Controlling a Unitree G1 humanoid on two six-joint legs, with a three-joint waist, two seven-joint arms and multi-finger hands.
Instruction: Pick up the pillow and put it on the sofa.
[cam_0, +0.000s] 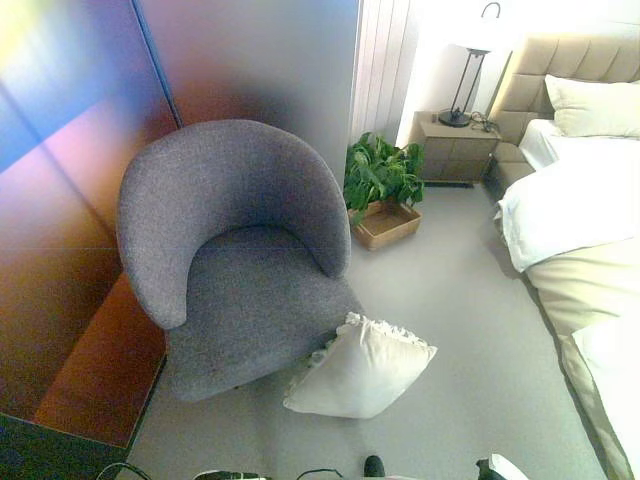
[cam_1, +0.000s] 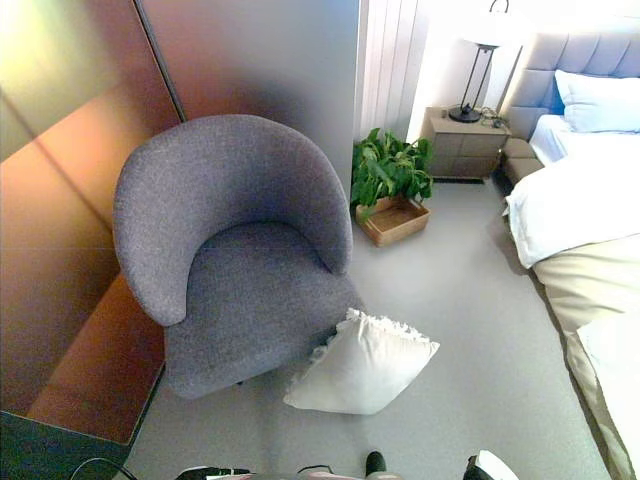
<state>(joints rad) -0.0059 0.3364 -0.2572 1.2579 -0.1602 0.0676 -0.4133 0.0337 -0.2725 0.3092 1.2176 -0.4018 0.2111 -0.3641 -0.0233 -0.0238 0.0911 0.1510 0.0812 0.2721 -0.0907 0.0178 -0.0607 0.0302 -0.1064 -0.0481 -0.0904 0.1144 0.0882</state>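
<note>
A cream-white pillow (cam_0: 361, 368) with a frilled edge lies on the grey floor, leaning against the front right of a grey round-backed armchair (cam_0: 235, 250), which is the only sofa-like seat here. The pillow also shows in the right eye view (cam_1: 362, 365). The armchair's seat (cam_1: 255, 290) has nothing on it. The tips of both my hands show at the bottom edge of both views.
A potted green plant (cam_0: 381, 172) in a wooden tray stands behind the armchair to the right. A bed (cam_0: 580, 210) with white bedding fills the right side. A nightstand (cam_0: 455, 148) with a lamp is at the back. A dark wall panel (cam_0: 60, 200) stands to the left.
</note>
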